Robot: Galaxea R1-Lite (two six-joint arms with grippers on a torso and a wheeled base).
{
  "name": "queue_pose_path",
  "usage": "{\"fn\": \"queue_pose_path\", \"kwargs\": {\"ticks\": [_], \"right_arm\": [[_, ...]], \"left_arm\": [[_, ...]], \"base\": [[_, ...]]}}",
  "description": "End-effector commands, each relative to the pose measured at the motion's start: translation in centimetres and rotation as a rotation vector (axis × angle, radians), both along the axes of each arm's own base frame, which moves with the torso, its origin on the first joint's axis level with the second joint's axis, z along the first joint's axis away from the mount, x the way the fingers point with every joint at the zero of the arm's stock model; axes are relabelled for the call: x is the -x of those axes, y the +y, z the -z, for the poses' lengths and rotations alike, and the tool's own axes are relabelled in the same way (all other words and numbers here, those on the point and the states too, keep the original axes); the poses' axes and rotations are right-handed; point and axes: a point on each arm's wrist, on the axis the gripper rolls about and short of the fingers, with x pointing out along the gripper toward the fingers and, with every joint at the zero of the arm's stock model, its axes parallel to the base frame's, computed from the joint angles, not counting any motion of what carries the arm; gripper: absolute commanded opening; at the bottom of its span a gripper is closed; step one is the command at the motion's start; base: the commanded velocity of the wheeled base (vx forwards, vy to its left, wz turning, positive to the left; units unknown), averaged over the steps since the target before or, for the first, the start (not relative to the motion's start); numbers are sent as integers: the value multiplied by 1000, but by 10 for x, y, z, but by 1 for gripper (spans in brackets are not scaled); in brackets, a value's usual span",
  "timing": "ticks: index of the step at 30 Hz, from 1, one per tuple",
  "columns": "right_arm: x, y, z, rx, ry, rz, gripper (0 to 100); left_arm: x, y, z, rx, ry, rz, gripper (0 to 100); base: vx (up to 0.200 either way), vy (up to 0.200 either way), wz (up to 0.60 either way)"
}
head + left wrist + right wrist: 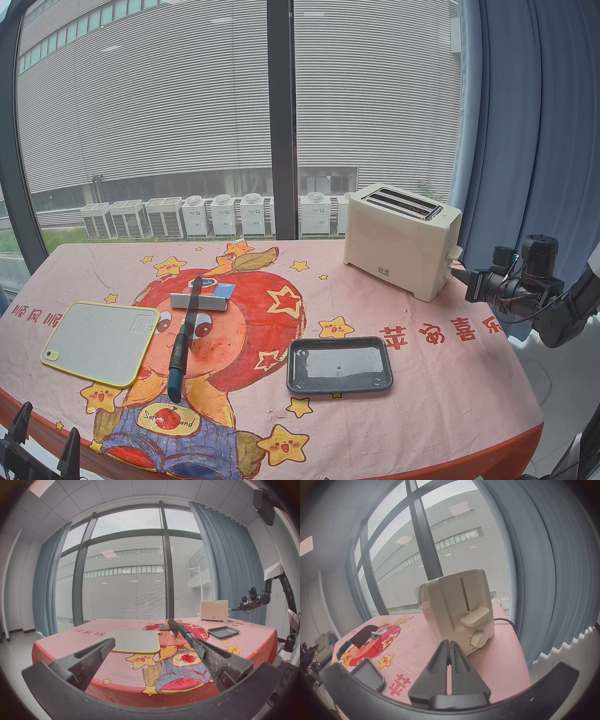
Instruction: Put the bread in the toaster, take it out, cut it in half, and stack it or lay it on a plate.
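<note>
**A:** Right claw (449, 645) status?

**B:** Fingers are pressed together with nothing between them. The tips point at the toaster's (456, 611) control end, very close. We can't tell if they touch.

**A:** Lever?

**B:** The lever (475, 616) is just ahead of the tips and higher, at the low end of its slot. The dial (478, 639) is straight ahead, a bit to the side.

**A:** Bread?

**B:** We can't tell. The slots (403, 203) look dark from the head cam and we can't make out what's inside.

**A:** Left claw (153, 645)?

**B:** Spread wide and holding nothing, just off the table's (62, 642) near edge. The board (131, 641) lies flat straight ahead of it. The knife (181, 631) is ahead by its right finger, with the handle toward us and the blade propped on a rest (199, 302).

**A:** Plate?

**B:** The black tray (339, 364) sits between the two claws, left of the right claw and well apart from it.
</note>
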Motion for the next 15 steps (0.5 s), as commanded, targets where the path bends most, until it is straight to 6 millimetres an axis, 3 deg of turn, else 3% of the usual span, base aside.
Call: {"fn": "queue_pose_path", "kwargs": {"ticks": [1, 7, 15], "right_arm": [[-6, 2, -5, 3, -2, 6, 0], [-11, 3, -6, 11, 19, 19, 0], [-18, 0, 7, 16, 53, 36, 0]], "left_arm": [[-1, 0, 4, 0, 16, 0, 100], [-1, 0, 4, 0, 16, 0, 100], [-1, 0, 4, 0, 16, 0, 100]], "base": [[0, 0, 0], [0, 0, 0], [0, 0, 0]]}}
